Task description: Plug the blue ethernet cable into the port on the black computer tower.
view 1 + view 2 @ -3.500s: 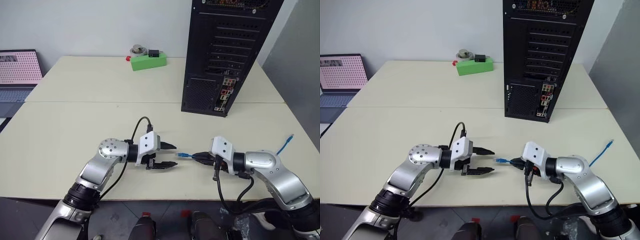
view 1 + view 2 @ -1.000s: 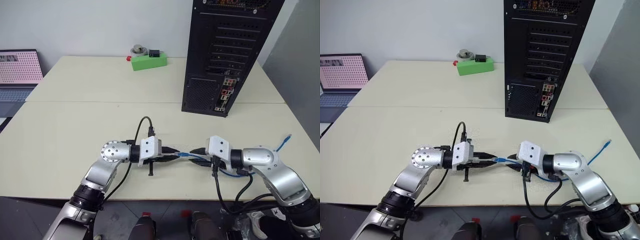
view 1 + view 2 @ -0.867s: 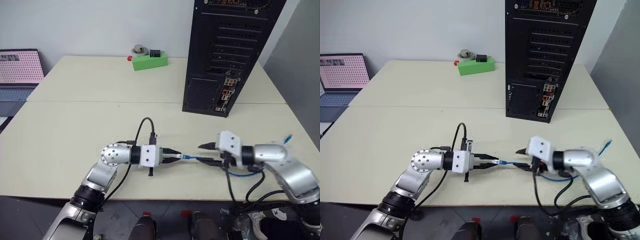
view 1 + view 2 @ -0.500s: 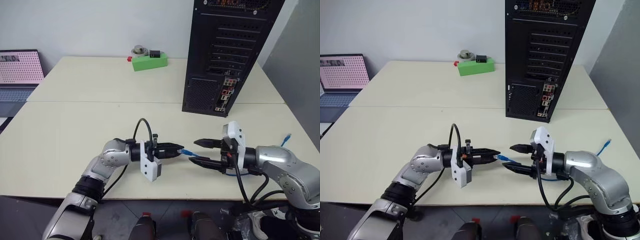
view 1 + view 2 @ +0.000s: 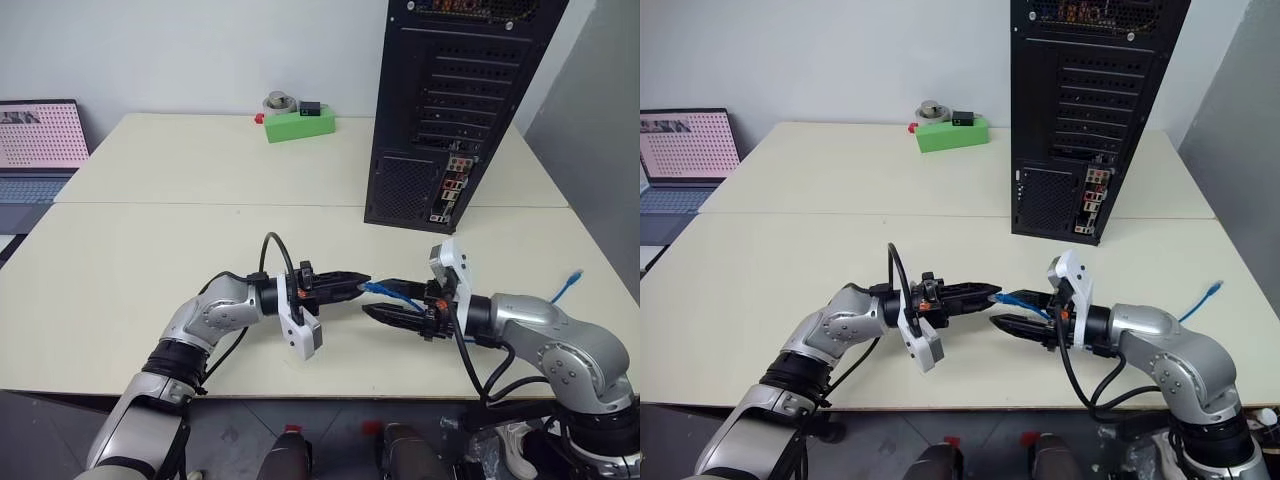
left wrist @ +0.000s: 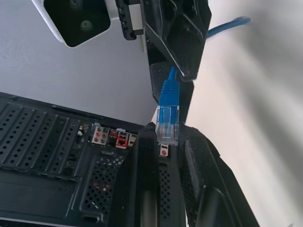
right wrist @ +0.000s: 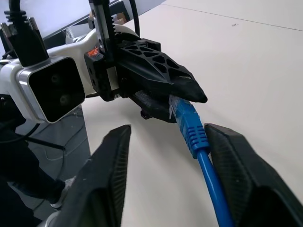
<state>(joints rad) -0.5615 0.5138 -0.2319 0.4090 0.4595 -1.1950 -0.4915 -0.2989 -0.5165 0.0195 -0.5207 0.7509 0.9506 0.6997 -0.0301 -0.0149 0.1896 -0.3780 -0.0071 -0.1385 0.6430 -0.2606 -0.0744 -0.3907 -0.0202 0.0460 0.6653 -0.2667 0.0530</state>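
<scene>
The blue ethernet cable (image 5: 400, 296) hangs above the table's front. My left gripper (image 5: 361, 282) points right and is shut on the cable's clear plug (image 6: 167, 124). Facing it, my right gripper (image 5: 374, 298) is open, its fingers (image 7: 110, 176) on either side of the cord just behind the plug, not clamping it. The cord runs back under my right arm, and its other end (image 5: 571, 279) lies on the table at the right. The black computer tower (image 5: 450, 110) stands at the back right, its connector cluster (image 5: 456, 176) facing me.
A green block (image 5: 297, 122) with a metal piece on top sits at the table's far edge. A laptop (image 5: 35, 140) stands at the far left. The table's front edge runs just below both arms.
The plug has passed from my right gripper to my left. The right gripper let go, opened wide, then narrowed and came back around the cord. Both wrists rolled and rose a little.
</scene>
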